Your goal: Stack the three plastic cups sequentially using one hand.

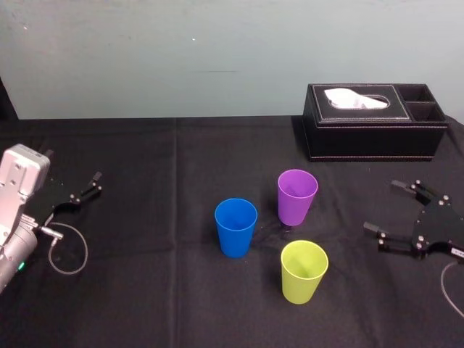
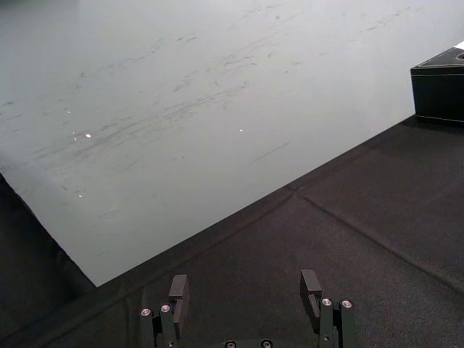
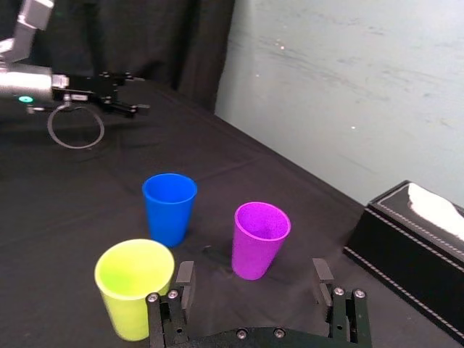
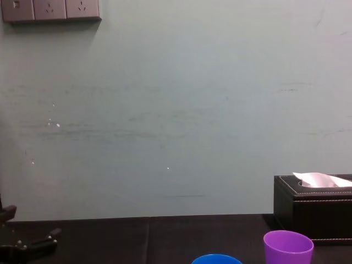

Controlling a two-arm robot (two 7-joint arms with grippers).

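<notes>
Now, cups: blue cup (image 1: 235, 227), purple cup (image 1: 296, 196), yellow-green cup (image 1: 304, 271) apart, mouths up for nesting.
Right gripper (image 1: 382, 205): spread, right of purple cup.
Left gripper (image 1: 93, 185): spread, far left, idle.

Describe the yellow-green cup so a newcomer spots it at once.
From the black tissue box at the far right of the table, come toward the robot past the purple cup. The yellow-green cup stands upright nearest the robot, right of the blue cup, touching neither. Among three like tumblers, only its colour differs.
</notes>
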